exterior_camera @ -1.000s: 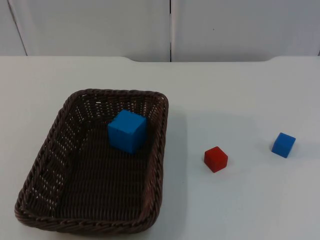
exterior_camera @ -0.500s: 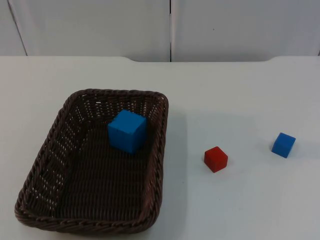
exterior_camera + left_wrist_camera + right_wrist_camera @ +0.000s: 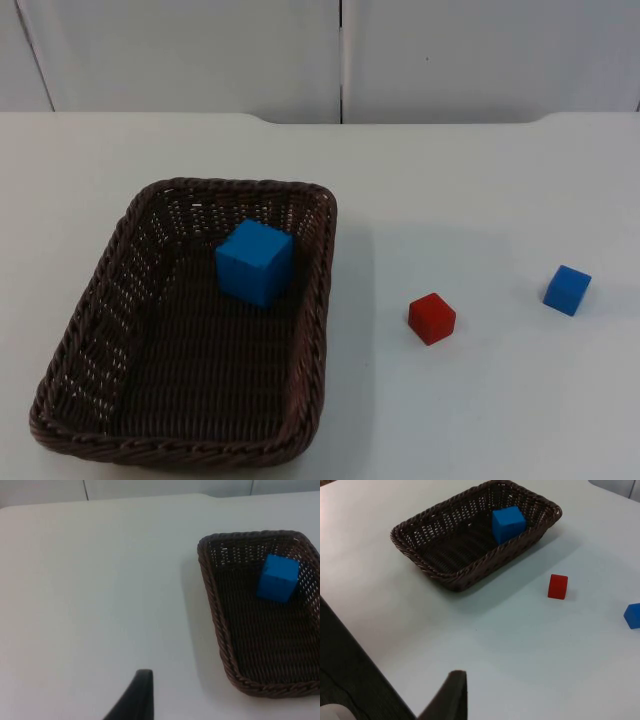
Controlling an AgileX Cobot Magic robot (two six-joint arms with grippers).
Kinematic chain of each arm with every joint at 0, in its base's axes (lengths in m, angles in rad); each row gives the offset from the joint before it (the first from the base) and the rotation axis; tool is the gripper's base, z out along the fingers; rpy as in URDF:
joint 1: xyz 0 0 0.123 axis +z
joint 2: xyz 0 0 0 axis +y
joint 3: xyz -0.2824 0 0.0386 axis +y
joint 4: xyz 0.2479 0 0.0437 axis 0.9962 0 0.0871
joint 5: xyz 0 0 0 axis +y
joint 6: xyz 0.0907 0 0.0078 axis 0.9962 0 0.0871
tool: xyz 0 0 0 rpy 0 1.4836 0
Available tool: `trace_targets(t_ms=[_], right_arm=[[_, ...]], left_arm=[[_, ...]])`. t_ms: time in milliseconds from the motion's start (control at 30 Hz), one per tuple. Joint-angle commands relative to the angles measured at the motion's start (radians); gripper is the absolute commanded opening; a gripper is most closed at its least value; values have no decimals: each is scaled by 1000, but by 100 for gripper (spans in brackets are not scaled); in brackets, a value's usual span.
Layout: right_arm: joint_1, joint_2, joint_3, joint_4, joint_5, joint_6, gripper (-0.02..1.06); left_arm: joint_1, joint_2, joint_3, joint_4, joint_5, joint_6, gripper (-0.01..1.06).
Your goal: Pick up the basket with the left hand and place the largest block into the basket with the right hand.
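Three blocks: that is your count, one inside the basket and two loose on the table.
Basket (image 3: 95,330): dark brown wicker, resting flat on the white table (image 3: 480,190) nearest you, toward the left arm's side.
Large blue block (image 3: 254,262): sits in the basket's far end, close to its right wall (clearly the biggest of the three).
Red block (image 3: 432,318): you find it on the table right of the basket, apart from it.
Small blue block (image 3: 567,290): farther right, a little beyond the red one.
Left gripper (image 3: 135,700): one dark fingertip over bare table beside the basket; you cannot tell how far it is open.
Right gripper (image 3: 450,697): one fingertip near the table edge, well back from the blocks; opening likewise unclear.
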Motion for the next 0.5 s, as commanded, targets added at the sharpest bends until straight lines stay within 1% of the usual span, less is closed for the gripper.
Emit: trace_targets(t_ms=[0, 400, 467], right_arm=[[4, -3, 1, -2, -2, 3, 105], [2, -3, 1, -2, -2, 3, 105], [2, -3, 1, -2, -4, 3, 105]], left_arm=[[-3, -4, 4, 5, 2, -7, 105], [-3, -4, 4, 5, 2, -7, 105], [8, -4, 4, 5, 2, -7, 105]])
